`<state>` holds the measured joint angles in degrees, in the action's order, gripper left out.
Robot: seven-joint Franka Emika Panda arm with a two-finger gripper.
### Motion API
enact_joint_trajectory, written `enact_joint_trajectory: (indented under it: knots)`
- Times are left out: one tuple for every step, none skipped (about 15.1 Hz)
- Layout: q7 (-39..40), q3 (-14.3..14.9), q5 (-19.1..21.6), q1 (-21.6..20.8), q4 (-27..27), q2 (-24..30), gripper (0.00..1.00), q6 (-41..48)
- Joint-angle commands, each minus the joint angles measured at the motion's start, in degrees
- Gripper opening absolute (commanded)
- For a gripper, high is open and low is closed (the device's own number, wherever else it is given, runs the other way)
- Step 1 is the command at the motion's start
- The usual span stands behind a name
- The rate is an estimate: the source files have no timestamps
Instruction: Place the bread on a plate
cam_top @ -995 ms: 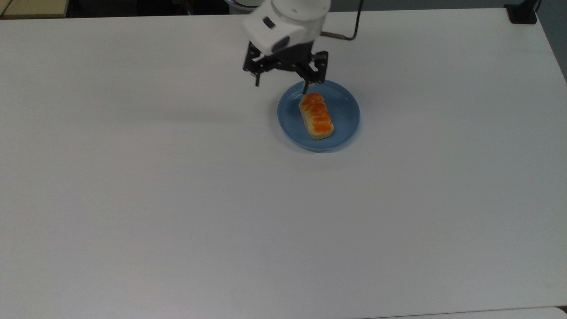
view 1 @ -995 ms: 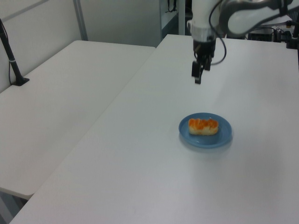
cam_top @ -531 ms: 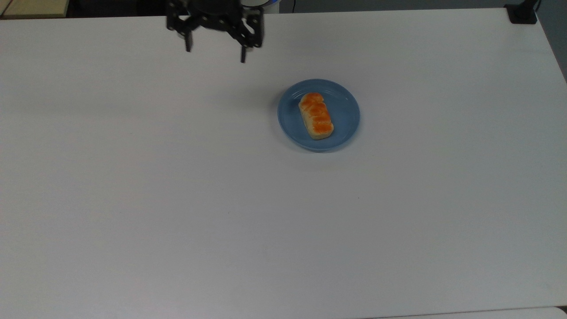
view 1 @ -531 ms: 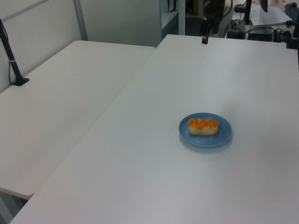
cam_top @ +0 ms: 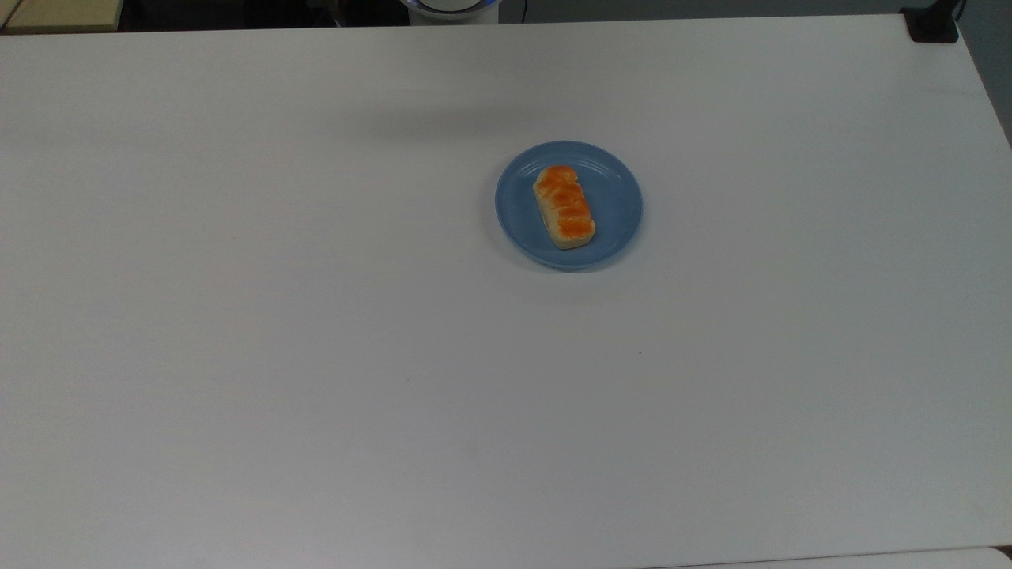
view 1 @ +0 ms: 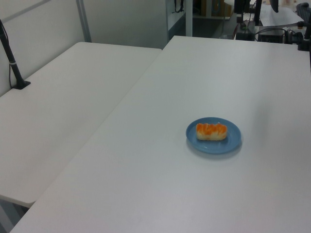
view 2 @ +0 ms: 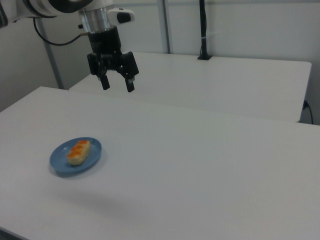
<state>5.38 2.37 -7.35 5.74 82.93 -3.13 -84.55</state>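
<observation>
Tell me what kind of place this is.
Probably a robotics lab or office workspace: plain white tables pushed side by side, a black pole clamped to a table edge, and a robot arm's black end effector raised above a bare tabletop.

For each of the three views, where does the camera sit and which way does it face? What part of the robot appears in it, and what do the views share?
Top view: sits high, looks steeply down on the white table; the robot's base peeks in at the top edge.
Left view: sits beside the table, looks along it at the plate.
Right view: sits lower, looks across the table; the arm and open gripper hang raised, away from the plate.
All three share the blue plate with the bread lying on it.
</observation>
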Motion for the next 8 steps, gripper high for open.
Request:
enact_joint_trajectory:
  knots:
    - [-0.37, 2.19, 1.02, -0.91, 0.21, 1.80, 1.00, 0.80]
    - [-1.16, 2.63, 1.19, -0.91, 0.21, 2.16, 1.00, 0.79]
    - [-2.38, 2.73, 1.37, -1.08, 0.21, 2.25, 1.00, 0.79]
    - [-3.70, 2.81, 1.55, -1.26, 0.21, 2.34, 1.00, 0.71]
    - [-4.67, 2.81, 1.55, -1.43, 0.21, 2.34, 1.00, 0.79]
    - [-4.94, 2.90, 1.63, -1.52, 0.21, 2.34, 1.00, 0.71]
    - [-5.47, 3.95, 1.81, -2.48, 0.21, 2.34, 1.00, 0.71]
    - [-5.47, 5.35, 1.64, -3.79, 0.21, 2.51, 1.00, 0.62]
